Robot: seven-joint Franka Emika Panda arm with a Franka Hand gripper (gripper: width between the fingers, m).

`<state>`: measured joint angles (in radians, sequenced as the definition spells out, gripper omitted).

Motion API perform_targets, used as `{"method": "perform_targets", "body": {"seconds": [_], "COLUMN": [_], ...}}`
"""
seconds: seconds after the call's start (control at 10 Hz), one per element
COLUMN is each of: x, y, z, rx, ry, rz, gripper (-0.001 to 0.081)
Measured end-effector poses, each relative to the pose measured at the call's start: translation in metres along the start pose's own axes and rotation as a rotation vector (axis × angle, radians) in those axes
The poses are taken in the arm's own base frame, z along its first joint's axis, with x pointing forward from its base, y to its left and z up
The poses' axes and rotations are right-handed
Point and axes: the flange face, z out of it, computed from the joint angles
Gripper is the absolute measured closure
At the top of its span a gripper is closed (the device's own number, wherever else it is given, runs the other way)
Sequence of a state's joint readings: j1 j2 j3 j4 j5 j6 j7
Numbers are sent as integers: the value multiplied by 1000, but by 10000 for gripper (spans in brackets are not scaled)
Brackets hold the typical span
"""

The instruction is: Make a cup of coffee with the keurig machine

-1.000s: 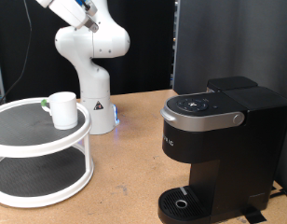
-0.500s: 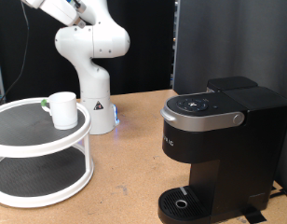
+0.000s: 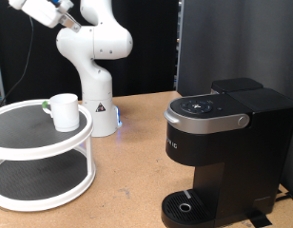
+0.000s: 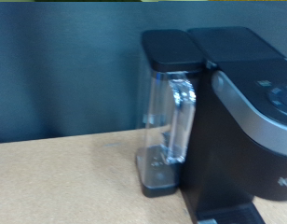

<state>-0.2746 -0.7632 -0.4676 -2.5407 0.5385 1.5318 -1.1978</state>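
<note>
While hanging high at the exterior view's top left, gripper (image 3: 53,11) state unreadable, still needing a clean descent on the cup (image 3: 64,110) sitting on the white tiered stand (image 3: 42,161), keeping clear of the keurig machine (image 3: 223,142).

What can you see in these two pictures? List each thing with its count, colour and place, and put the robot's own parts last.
keurig machine: one, black with a grey-silver lid handle, the exterior view's right; lid shut, drip tray bare.
water tank: one, clear with a black lid, on the machine's side, in the wrist view.
cup: one, white, on the stand's top tier.
two-tier stand: one, white with dark shelves, the exterior view's left.
table: one, tan wood.
backdrop: dark, behind the machine.
robot arm: one, white, base behind the stand; it reaches to the exterior view's top left, pincer visible.
</note>
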Motion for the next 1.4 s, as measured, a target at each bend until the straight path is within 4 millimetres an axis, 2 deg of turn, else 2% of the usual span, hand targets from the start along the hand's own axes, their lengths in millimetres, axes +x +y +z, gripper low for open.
{"method": "perform_targets", "body": {"seconds": [0.4, 0.8, 1.4], "x": [-38, -43, -65], "y": [1, 3, 21], "z": [-26, -30, -45], "rx": [-58, -65, -96], "ry": [20, 29, 82], "rz": [74, 93, 161], "gripper": [802, 802, 802]}}
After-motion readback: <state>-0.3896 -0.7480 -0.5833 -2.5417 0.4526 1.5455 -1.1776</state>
